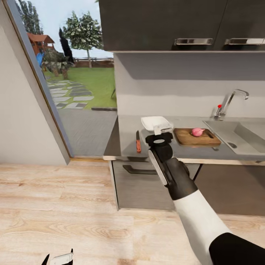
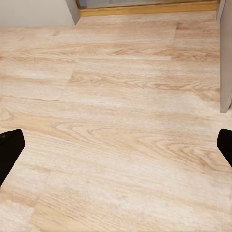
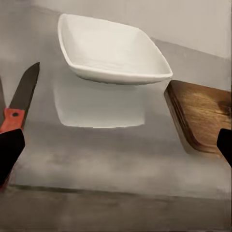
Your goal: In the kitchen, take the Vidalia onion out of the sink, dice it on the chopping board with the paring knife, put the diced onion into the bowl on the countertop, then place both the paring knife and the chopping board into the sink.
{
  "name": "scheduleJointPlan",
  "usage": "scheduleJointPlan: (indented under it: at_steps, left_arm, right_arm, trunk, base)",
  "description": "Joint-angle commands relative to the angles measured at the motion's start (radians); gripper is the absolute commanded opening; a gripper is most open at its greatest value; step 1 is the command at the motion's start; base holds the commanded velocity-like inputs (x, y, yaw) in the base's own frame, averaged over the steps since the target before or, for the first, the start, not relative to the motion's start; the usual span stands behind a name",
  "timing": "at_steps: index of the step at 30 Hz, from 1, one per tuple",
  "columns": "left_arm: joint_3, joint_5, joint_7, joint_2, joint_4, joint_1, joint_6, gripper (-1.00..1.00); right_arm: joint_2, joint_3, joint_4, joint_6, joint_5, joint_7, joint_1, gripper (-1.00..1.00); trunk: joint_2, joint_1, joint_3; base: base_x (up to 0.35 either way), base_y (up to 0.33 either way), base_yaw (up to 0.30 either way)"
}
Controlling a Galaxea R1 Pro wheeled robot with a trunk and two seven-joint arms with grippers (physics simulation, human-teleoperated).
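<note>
With the small pinkish-red Vidalia onion (image 1: 197, 131) whole on the dark-brown wooden chopping board (image 1: 187, 139), the empty, spread right gripper (image 1: 162, 131) hangs above the grey countertop (image 3: 116, 154) between white square bowl (image 3: 112, 48) and orange-handled paring knife (image 1: 138, 142); dicing remains undone.

My right arm reaches forward, its black claw (image 1: 162, 129) spread wide. My left claw (image 1: 59, 257) hangs low by my side, fingers parted too.

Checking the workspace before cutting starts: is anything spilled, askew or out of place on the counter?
Nothing stands out. The Vidalia onion sits whole on the chopping board, the paring knife lies flat on the countertop beside the upright, empty bowl. No spills show.
</note>
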Motion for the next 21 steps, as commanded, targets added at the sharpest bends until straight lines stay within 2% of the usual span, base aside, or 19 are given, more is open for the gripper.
scheduleJointPlan:
  at_steps: [1,5,7,8,9,10,13,21]
  left_arm:
    - [0.008,-0.009,0.002,0.001,0.004,-0.002,-0.003,1.00]
    - [0.008,-0.009,0.001,0.001,0.004,-0.002,0.008,1.00]
    - [0.008,-0.009,0.001,0.002,0.004,-0.002,0.010,1.00]
    - [0.008,-0.009,0.001,0.002,0.004,-0.002,0.011,1.00]
    - [0.008,-0.009,0.001,0.002,0.004,-0.002,0.011,1.00]
    - [0.008,-0.009,0.001,0.002,0.004,-0.002,0.011,1.00]
    - [0.008,-0.009,0.001,0.002,0.004,-0.002,0.011,1.00]
    - [0.008,-0.009,0.001,0.002,0.004,-0.002,0.011,1.00]
  right_arm:
    - [0.000,0.001,0.006,0.008,-0.005,-0.005,-0.012,1.00]
    - [0.000,0.001,0.038,0.015,-0.009,-0.004,-0.046,1.00]
    - [0.000,-0.017,0.076,0.013,-0.014,0.009,-0.053,1.00]
    - [0.000,-0.040,0.091,0.012,-0.022,0.021,-0.054,1.00]
    - [0.000,-0.103,0.127,0.009,-0.048,0.055,-0.055,1.00]
    - [0.000,-0.133,0.148,0.003,-0.063,0.075,-0.055,1.00]
    - [0.000,-0.183,0.213,-0.042,-0.083,0.123,-0.055,1.00]
    - [0.000,-0.202,0.356,-0.161,-0.090,0.146,-0.055,1.00]
  trunk:
    - [-0.001,0.000,-0.001]
    - [-0.001,0.000,-0.001]
    - [-0.001,0.000,-0.001]
    - [-0.001,0.000,-0.001]
    - [-0.001,0.000,-0.001]
    - [-0.001,0.000,-0.001]
    - [-0.001,0.000,-0.001]
    - [-0.001,0.000,-0.001]
  base:
    - [0.211,0.171,0.000]
    - [0.230,0.186,0.000]
    - [0.241,0.194,0.000]
    - [0.241,0.195,0.000]
    - [0.242,0.195,0.000]
    - [0.242,0.196,0.000]
    - [0.184,0.141,0.000]
    - [0.027,0.020,0.000]
